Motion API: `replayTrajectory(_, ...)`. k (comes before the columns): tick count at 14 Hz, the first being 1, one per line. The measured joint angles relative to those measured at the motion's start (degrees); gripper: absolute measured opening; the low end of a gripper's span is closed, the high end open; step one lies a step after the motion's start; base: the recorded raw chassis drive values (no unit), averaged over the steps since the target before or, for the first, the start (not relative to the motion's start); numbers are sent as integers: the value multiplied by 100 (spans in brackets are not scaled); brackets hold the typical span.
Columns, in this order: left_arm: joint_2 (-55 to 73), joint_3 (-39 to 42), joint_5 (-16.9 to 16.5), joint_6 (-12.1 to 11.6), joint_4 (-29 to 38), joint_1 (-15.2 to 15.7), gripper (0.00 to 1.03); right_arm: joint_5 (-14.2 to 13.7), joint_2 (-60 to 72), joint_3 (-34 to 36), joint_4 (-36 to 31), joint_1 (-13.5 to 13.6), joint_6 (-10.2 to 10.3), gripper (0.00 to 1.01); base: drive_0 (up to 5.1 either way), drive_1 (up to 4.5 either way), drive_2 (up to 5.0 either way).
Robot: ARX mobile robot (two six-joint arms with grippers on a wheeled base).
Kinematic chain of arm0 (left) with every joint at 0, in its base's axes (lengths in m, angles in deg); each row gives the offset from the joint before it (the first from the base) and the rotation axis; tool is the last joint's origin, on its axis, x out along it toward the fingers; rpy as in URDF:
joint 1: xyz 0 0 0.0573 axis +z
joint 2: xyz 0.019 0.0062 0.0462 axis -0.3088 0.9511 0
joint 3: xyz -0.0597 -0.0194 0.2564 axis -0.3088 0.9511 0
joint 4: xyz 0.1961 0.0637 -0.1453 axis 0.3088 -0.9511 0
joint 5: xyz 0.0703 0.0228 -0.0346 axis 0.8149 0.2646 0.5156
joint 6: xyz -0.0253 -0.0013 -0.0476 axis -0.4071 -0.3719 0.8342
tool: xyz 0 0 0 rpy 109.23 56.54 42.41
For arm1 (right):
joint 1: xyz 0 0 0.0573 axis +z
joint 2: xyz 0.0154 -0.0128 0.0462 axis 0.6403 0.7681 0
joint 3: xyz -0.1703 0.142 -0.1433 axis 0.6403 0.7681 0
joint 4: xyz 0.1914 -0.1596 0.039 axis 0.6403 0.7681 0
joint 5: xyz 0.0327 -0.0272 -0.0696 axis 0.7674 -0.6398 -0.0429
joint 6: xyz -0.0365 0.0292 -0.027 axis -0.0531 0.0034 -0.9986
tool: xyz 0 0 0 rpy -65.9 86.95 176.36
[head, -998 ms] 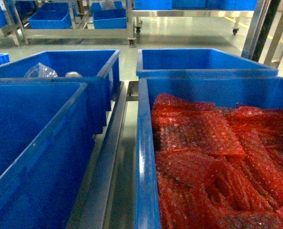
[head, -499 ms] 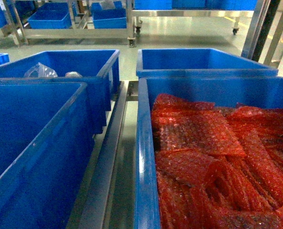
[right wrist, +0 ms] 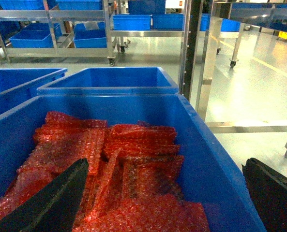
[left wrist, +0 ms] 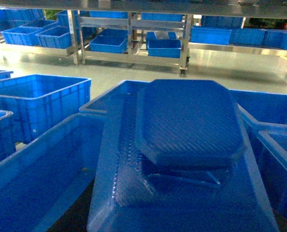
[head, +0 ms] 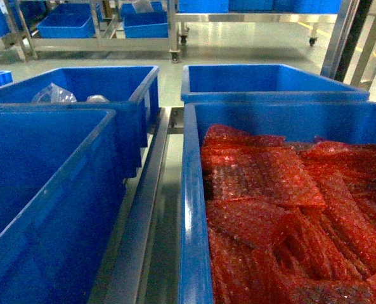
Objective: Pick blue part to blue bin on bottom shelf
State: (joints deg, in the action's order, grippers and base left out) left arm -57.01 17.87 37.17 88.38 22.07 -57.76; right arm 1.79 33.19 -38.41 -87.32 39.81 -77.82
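The left pincer (left wrist: pixel 182 159) is clamped on a blue part (left wrist: pixel 189 121), poised above an empty blue bin (left wrist: pixel 41 159); the right pincer (right wrist: pixel 165 193) gapes above red bubble wrap (right wrist: pixel 114 159).

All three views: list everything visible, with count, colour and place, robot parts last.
near bins: four, blue, two rows in the head view
red bubble-wrap bags: many, red, filling the near right bin
clear bags: a few, transparent, far left bin
blue part: one, blue, thick rounded block in the middle of the left wrist view, held by the left hand
racks: steel, background, holding blue bins
right hand: black fingers spread open over the red bags
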Motion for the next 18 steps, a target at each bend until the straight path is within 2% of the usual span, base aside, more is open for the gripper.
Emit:
replayTrajectory(10,0,0,2,-2,2,0,43,0,-2,0,0,0,0,98,0,0,0)
replayTrajectory(11,157,92,507,-240,640,-122,43,0,0,0,0,0,0,98,0,0,0)
replayTrajectory(12,201,87,841,-496,645,-118,43,0,0,0,0,0,2,98,0,0,0)
replayTrajectory(13,140,68,588,-472,251,142,43,-2,0,0,2,0,2,98,0,0,0)
replayTrajectory(14,581,11,-79,-304,713,872,43,2,0,0,-7,0,0,98,0,0,0)
replayTrajectory(15,1419,-199,-872,-50,1193,1742,43,0,0,0,4,0,0,98,0,0,0)
replayTrajectory(16,2264,-374,-1602,278,1585,2470,43,0,0,0,2,0,0,98,0,0,0)
replayTrajectory(17,3016,-479,-1853,485,1639,2898,58,0,0,0,4,0,0,98,0,0,0)
replayTrajectory(18,3171,-455,-1886,551,1567,2907,70,2,0,0,-4,0,0,98,0,0,0)
